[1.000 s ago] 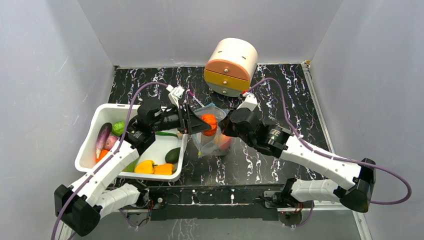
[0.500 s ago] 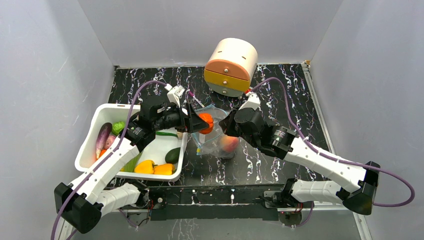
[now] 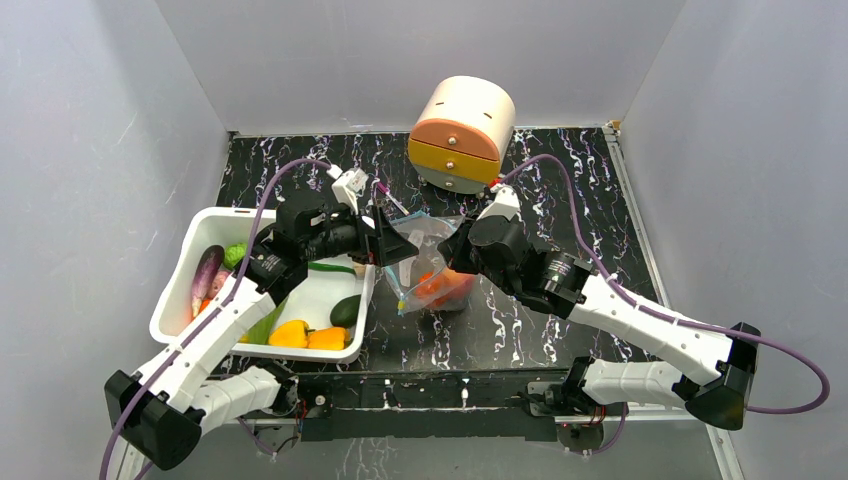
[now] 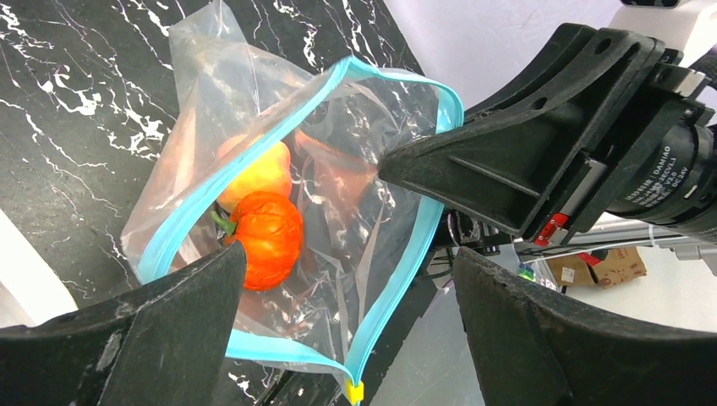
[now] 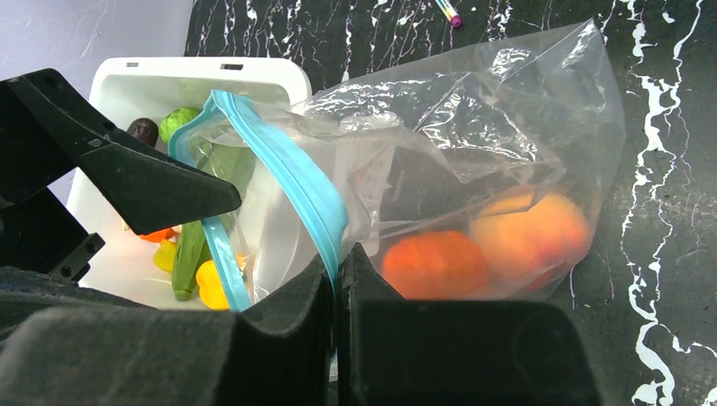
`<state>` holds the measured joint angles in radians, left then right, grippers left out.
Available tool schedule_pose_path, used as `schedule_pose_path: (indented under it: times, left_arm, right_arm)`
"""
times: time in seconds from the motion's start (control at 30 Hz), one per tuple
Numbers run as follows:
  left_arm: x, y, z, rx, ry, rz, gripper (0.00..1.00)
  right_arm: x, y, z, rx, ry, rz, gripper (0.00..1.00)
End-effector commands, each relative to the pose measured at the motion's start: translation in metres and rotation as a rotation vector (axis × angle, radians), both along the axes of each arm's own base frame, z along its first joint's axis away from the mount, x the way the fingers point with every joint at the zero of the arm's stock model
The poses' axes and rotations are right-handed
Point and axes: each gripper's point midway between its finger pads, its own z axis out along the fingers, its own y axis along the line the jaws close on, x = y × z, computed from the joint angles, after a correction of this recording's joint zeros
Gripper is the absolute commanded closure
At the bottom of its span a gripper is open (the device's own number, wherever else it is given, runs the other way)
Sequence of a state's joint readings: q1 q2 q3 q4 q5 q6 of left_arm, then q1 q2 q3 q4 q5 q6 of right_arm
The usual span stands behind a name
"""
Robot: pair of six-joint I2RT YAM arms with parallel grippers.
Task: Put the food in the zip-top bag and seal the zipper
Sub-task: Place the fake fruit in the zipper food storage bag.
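Observation:
The clear zip-top bag stands open on the dark marble table. My right gripper is shut on its blue-green zipper rim. Inside lie an orange ribbed fruit and a red-pink peach; both also show in the right wrist view, the orange fruit beside the peach. My left gripper is open and empty just above the bag's mouth. The yellow slider sits at the zipper's near end. More food lies in the white tub: purple eggplant, yellow peppers, green pieces.
A round cream and orange drawer box stands at the back, behind the bag. A small coloured marker lies on the table beside the left wrist. The tub's right wall is close to the bag's left side.
My left gripper held the orange fruit over the bag's mouth. It has opened and the fruit has dropped into the bag beside the peach. The right gripper keeps its hold.

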<state>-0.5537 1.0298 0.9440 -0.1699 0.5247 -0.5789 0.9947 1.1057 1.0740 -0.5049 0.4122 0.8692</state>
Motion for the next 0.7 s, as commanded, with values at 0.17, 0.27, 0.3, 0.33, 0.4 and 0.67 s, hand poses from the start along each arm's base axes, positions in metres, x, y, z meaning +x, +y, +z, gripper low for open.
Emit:
schedule_pose_path:
  times: [0.17, 0.27, 0.3, 0.33, 0.4, 0.67]
  left_arm:
    - [-0.005, 0.005, 0.035, -0.024, -0.088, 0.004, 0.12]
    - [-0.003, 0.009, 0.043, -0.011, -0.119, 0.022, 0.13]
    - [-0.001, 0.012, 0.046, -0.001, -0.132, 0.037, 0.13]
    - [0.001, 0.015, 0.049, 0.013, -0.146, 0.055, 0.14]
    - [0.005, 0.024, 0.053, 0.047, -0.166, 0.105, 0.14]
    - [0.027, 0.066, 0.042, 0.241, -0.198, 0.316, 0.12]
  right_arm:
    - [0.0, 0.0, 0.03, 0.076, -0.058, 0.0, 1.0]
    - [-0.001, -0.005, 0.027, 0.066, -0.056, -0.007, 1.0]
    - [-0.002, -0.006, 0.026, 0.064, -0.056, -0.009, 1.0]
    - [-0.003, -0.008, 0.025, 0.062, -0.055, -0.012, 1.0]
    - [-0.004, -0.012, 0.023, 0.06, -0.053, -0.018, 1.0]
    - [-0.008, -0.018, 0.019, 0.059, -0.049, -0.022, 1.0]
